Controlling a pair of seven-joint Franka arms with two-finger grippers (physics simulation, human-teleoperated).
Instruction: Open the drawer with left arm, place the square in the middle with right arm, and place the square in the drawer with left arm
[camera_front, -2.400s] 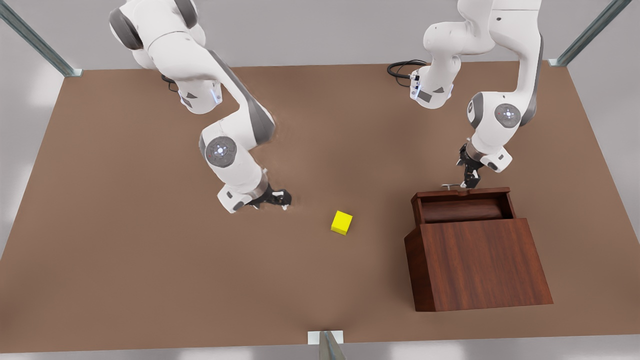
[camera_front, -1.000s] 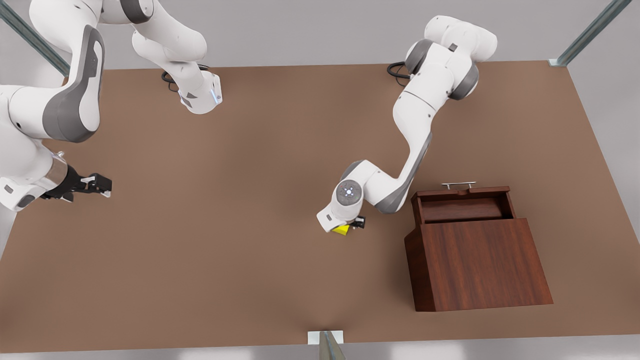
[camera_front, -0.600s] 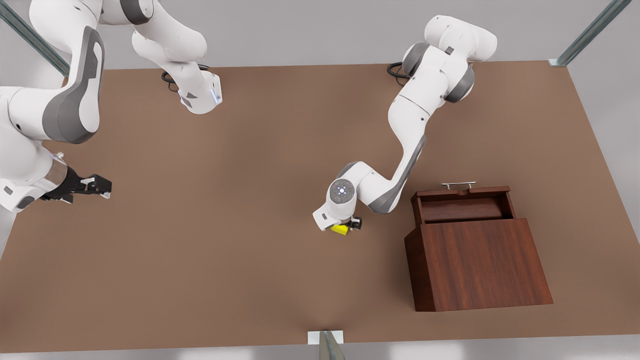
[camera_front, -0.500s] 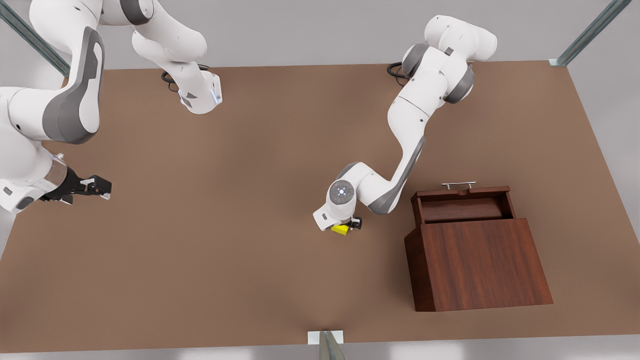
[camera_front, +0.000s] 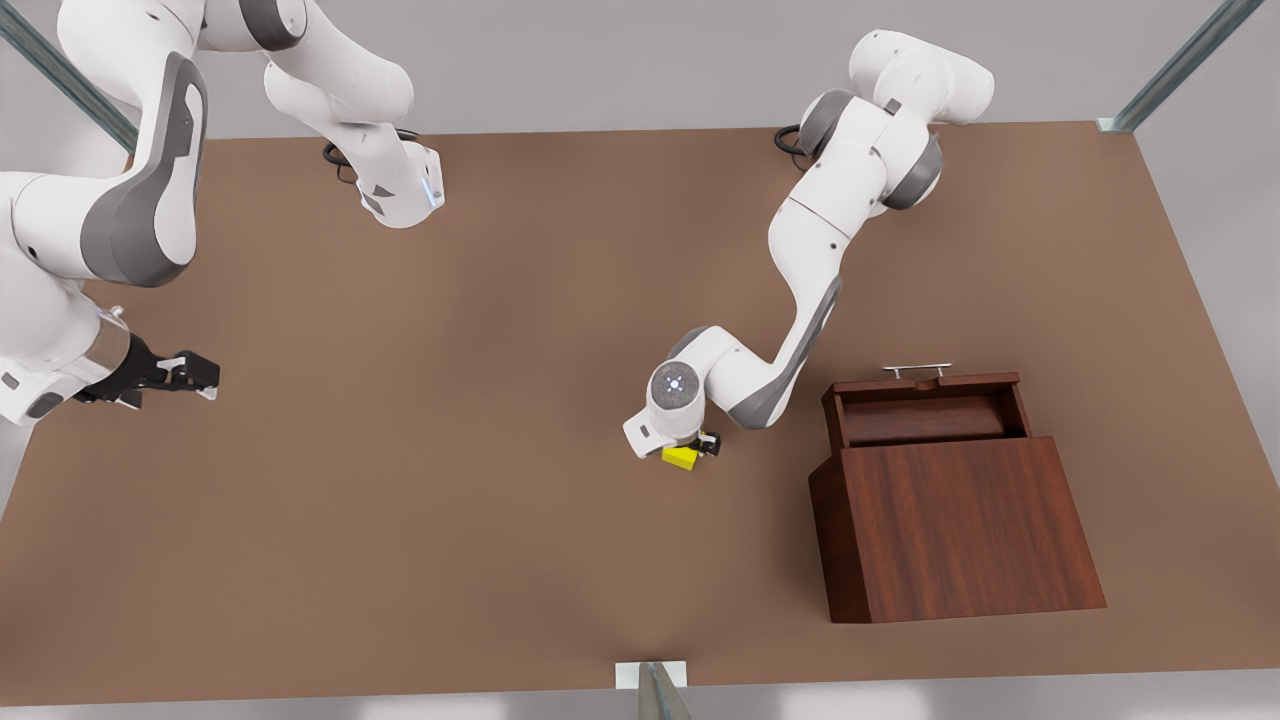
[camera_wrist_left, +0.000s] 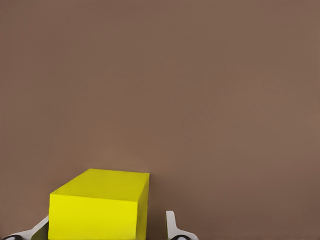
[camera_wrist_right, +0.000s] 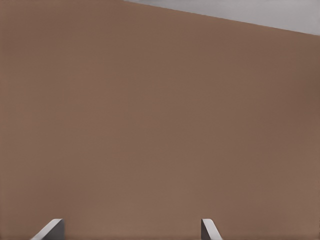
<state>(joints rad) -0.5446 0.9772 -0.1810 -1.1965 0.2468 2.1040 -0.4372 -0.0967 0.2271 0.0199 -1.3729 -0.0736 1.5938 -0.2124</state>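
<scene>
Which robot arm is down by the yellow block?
The left arm, the front view's right one by the cabinet; its gripper straddles the square. The right gripper waits far off.

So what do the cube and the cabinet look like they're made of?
The cube looks like plain matte plastic or painted block: flat bright yellow, no grain or gloss. The cabinet looks like dark reddish wood with visible grain streaks, lightly satin; could be veneer. Its handle appears silver metal.

Even, soft overhead light; faint diffuse shadows on tabletop (camera_front: 400, 520); no glare; renders slightly soft
</scene>
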